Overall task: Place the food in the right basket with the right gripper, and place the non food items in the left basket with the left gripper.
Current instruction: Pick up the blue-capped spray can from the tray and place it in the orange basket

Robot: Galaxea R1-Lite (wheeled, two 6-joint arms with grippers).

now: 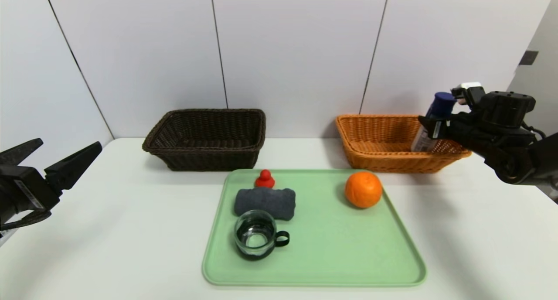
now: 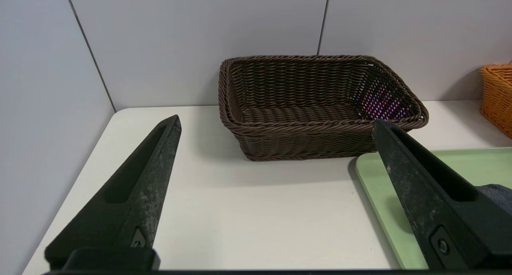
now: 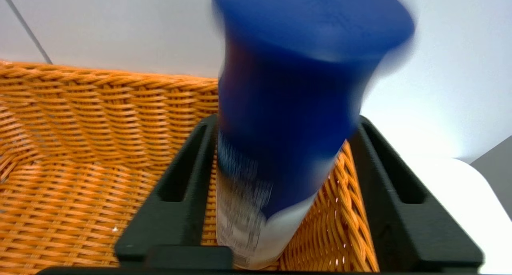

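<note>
A: Where's the bottle (image 1: 423, 141)?
B: In the right basket (image 1: 394, 165), near its right end, tilted, base low and blue cap up.
A: How will it handle?
B: Probably stiff, smooth enough to slip, perhaps top-heavy; best held round the middle.
A: And the right gripper (image 1: 441, 107)?
B: Jaws partly apart, one each side of the bottle; can't tell whether they touch.
A: Left gripper (image 1: 70, 144)?
B: Idle at far left, jaws wide, nothing between.
</note>
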